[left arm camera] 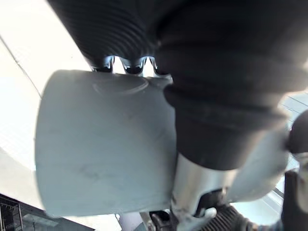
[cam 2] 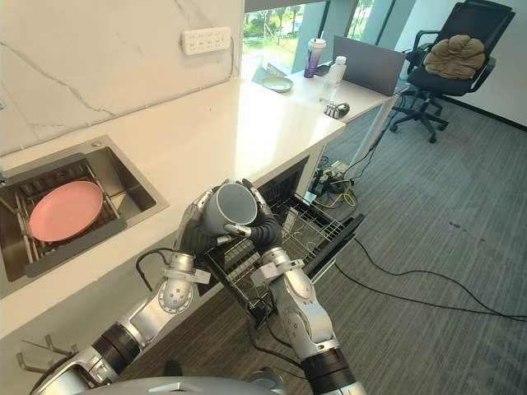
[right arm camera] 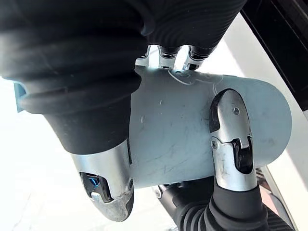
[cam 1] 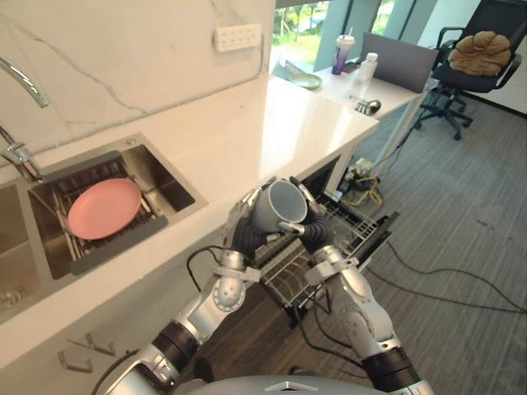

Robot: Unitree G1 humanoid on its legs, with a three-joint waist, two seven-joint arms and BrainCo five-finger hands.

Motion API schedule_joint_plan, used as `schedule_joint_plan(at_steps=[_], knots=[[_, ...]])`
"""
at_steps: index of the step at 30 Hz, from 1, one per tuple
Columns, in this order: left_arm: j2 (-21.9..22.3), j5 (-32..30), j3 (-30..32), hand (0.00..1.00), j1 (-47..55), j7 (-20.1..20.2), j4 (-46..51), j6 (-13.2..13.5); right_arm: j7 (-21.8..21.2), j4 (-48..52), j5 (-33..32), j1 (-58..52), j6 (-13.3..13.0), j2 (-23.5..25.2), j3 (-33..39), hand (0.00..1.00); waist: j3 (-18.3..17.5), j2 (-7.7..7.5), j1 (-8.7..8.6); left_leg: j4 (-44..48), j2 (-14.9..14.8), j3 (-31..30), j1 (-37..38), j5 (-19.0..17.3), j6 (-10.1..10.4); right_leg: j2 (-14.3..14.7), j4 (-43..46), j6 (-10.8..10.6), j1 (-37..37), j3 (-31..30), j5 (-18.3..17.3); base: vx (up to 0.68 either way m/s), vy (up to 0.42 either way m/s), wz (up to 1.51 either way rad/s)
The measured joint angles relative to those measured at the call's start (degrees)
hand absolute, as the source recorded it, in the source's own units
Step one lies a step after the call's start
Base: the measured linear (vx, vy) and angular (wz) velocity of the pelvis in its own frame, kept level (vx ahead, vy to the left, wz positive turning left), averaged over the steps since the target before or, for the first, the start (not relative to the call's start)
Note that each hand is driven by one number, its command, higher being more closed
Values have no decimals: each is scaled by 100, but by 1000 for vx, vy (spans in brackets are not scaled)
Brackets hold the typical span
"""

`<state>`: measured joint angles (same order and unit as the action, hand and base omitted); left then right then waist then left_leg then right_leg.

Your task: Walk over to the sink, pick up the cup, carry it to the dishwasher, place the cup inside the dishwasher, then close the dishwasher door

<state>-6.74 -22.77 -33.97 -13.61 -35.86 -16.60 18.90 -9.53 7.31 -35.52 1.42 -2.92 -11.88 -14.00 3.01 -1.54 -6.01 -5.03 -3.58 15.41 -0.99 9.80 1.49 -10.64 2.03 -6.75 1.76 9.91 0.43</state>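
Over the open dishwasher: the grey cup (cam 1: 278, 206) sits at the centre of the head view, lying on its side with its mouth turned up towards the camera, clasped between both hands. The left hand (cam 1: 244, 226) wraps it from 8 o'clock, fingers curled behind the wall and thumb across the front. The right hand (cam 1: 311, 222) closes on it from 4 o'clock, thumb pressed to the side. The sink (cam 1: 173, 193), holding a pink plate (cam 1: 104, 207), lies off at 9 o'clock along the white countertop (cam 1: 272, 132). The pulled-out wire rack (cam 1: 290, 280) waits directly beneath, towards 5 o'clock, over the lowered door (cam 1: 380, 239). The carry looks finished and a handover is in hand. The next move calls for firming the right hand's grip on the cup, then letting go with the left hand.
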Motion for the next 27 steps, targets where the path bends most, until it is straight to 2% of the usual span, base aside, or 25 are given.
schedule_joint_plan(at_steps=[2, 5, 15, 22, 27], knots=[[-5, 373, 4, 100, -10, 295, 39, 0, -7, -37, -1, 51, 71, -33, -4, 0, -4, -6, 4, 0, -3, 0, 2, 0, 0, 2, -12, 3, 7, 3, 2, 0, 0, 0], [-1, 492, -25, 100, -12, 455, 39, -24, -16, -198, -1, 160, 158, -67, -45, 0, -7, -20, 15, 0, -8, 0, 4, 0, 1, 7, -33, 7, 19, 6, 7, 0, 0, 0], [-6, 524, -108, 100, -26, 373, 257, -35, 195, -200, 429, 211, 174, -92, -139, 0, -7, -23, 86, 1, -20, 3, 11, -9, 14, 50, -84, 3, 41, 4, 25, 0, 0, 0], [-7, 525, -137, 100, -37, 372, 277, -80, 290, -202, 444, 225, 168, -88, -162, 0, -7, -26, 107, 1, -26, 3, 15, -8, 14, 56, -88, 12, 46, 4, 32, 0, 0, 0], [-15, 535, -162, 100, -36, 369, 366, -160, 517, -221, 441, 225, 39, -77, -297, 0, -7, -27, 117, 1, -28, 2, 15, -7, 15, 57, -90, 14, 48, 8, 34, 0, 0, 0]])
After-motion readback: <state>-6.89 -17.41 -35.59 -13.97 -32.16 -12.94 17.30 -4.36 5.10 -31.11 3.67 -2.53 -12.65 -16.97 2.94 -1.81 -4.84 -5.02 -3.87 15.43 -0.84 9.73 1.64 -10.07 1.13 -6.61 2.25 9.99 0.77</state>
